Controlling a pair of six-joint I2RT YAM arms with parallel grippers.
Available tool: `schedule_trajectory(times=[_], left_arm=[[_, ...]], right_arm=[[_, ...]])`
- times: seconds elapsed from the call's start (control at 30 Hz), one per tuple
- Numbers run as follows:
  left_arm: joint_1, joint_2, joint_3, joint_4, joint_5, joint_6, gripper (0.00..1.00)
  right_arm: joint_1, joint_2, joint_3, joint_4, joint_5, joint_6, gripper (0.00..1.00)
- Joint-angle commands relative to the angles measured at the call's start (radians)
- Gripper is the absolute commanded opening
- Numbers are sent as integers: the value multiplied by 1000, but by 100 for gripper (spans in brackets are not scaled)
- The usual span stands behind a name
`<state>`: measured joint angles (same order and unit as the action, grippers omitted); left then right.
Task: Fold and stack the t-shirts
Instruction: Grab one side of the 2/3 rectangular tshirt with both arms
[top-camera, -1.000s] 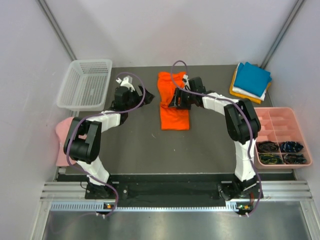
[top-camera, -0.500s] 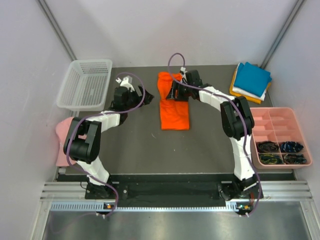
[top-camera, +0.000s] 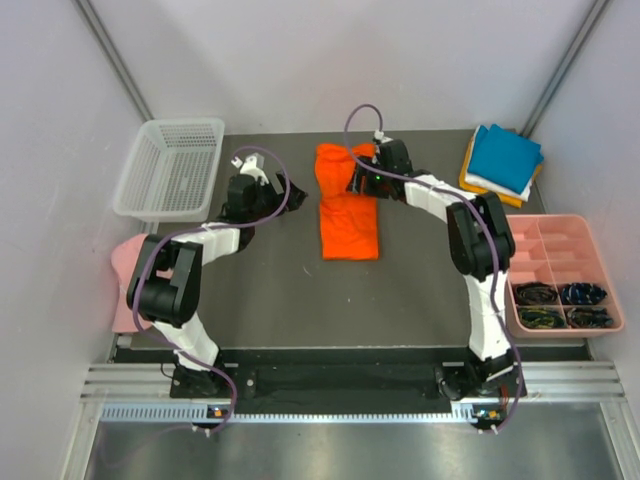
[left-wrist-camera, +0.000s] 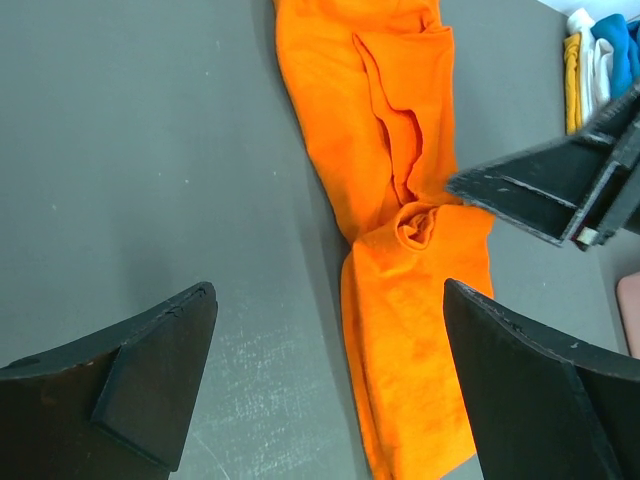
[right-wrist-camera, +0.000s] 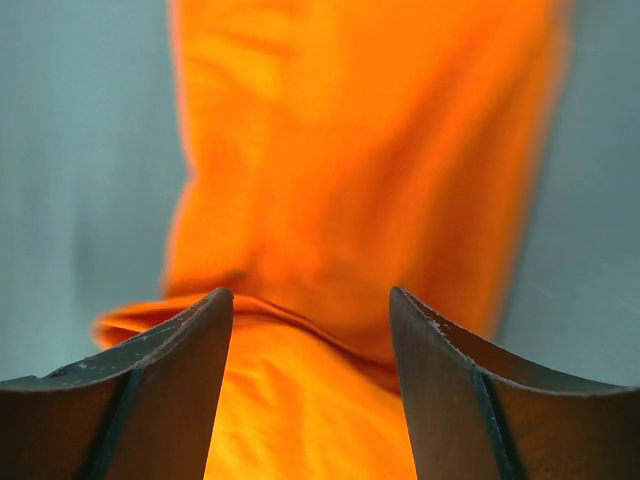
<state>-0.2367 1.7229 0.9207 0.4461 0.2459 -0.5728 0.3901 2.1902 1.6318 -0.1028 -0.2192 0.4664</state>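
The bright orange t-shirt (top-camera: 347, 212) lies as a long, narrow, partly folded strip at the back middle of the table, bunched at its middle (left-wrist-camera: 417, 224). My right gripper (top-camera: 362, 182) hovers over the shirt's far half, jaws open, with a fabric fold below and between its fingertips (right-wrist-camera: 310, 295). My left gripper (top-camera: 292, 191) stands wide open just left of the shirt (left-wrist-camera: 328, 290), touching nothing. A stack of folded t-shirts (top-camera: 503, 162), teal blue on top over white and amber yellow, rests at the back right.
A white mesh basket (top-camera: 170, 168) stands at the back left. A pale pink cloth (top-camera: 124, 275) lies by the left edge. A pink compartment tray (top-camera: 558, 272) with dark small items sits at the right.
My right gripper has moved from the shirt's middle toward its far end, and the fabric there now lies wider. The left arm has not moved.
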Motion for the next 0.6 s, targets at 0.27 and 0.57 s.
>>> schedule_trajectory(times=[0.27,0.57], left_arm=[[-3,-167,-32,-46,47,45,99],[-239,-174,-189,-30,-188,111,99]], right_arm=[[-23,-412,-231,-53,340,-52,64],[7,-578,-584,-47,247,26,64]])
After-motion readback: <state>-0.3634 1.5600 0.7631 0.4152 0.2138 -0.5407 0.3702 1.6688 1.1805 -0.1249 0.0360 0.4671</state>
